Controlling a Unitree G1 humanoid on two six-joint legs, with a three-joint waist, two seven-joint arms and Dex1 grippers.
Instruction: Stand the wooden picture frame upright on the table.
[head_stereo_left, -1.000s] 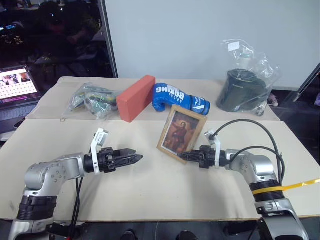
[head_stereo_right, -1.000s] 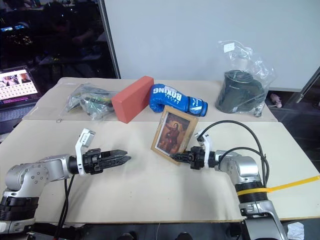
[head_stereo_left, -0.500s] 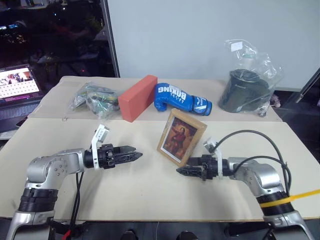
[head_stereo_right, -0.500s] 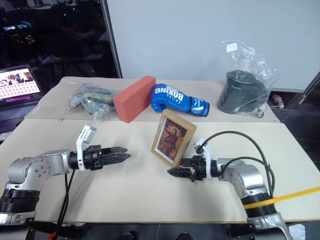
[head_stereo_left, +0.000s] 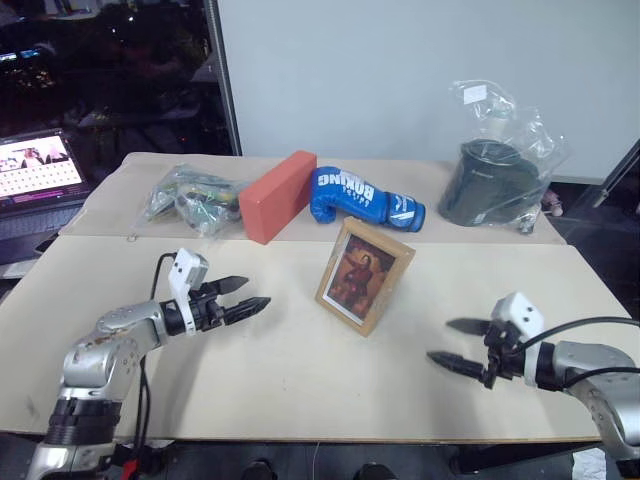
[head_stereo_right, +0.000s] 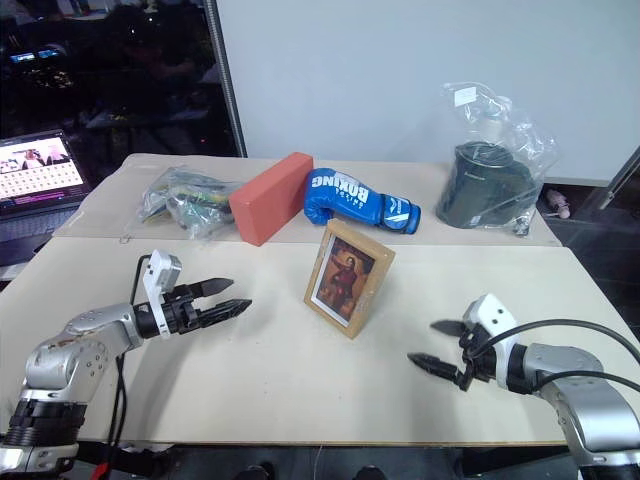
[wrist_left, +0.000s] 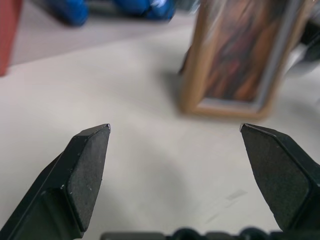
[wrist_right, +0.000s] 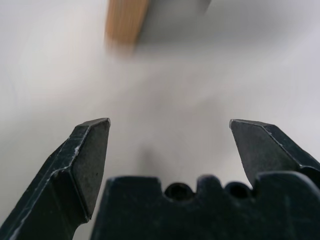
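- Right end effector (head_stereo_left: 458, 343): fingers spread wide, pinching nothing, low over the tabletop (head_stereo_left: 300, 390) near its front right corner, well apart from the frame (head_stereo_left: 364, 275).
- Left end effector (head_stereo_left: 243, 293): fingers spread, empty, over the front left part of the tabletop, pointing toward the frame and clear of it.
- Frame: upright on the tabletop near the middle, just in front of the seam between the two panels, leaning back slightly, reddish portrait facing the front edge. Nothing touches it.
- Left wrist view: frame (wrist_left: 240, 60) stands on the surface beyond the open fingertips (wrist_left: 87, 165), with a gap between.
- Red block (head_stereo_left: 277, 195): on the back panel, left of centre, tilted on edge.
- Blue boxing glove (head_stereo_left: 362, 197): beside the block on its right, behind the frame.
- Clear bag of small items (head_stereo_left: 190, 198): back panel, toward the left edge.
- Dark item in clear plastic (head_stereo_left: 495, 180): near the back right corner.
- Laptop (head_stereo_left: 38, 180): off the left edge, screen lit.
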